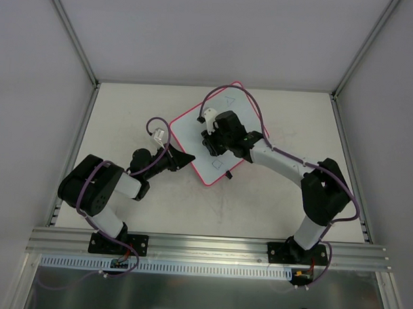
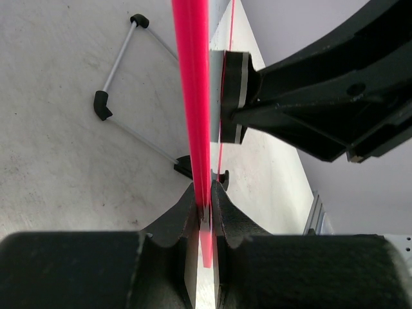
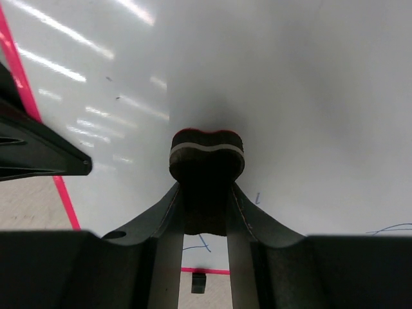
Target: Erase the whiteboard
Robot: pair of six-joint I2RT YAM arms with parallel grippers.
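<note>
The whiteboard [image 1: 192,142] lies near the middle of the desk [image 1: 126,111], turned cornerwise with one corner toward 12 o'clock, and there are faint blue pen marks [image 3: 257,198] on its white face. The left fingers [image 2: 204,193] are pressed together on its pink frame at the board's 8 o'clock edge. The right fingers [image 3: 206,188], reaching in from 4 o'clock, pinch a black eraser [image 3: 206,151] whose pad sits against the board near its centre.

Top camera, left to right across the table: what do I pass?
In order: left arm's elbow → left gripper → right gripper holding the eraser → right arm's elbow. The whiteboard overlaps both grippers, so it is unranked.
</note>
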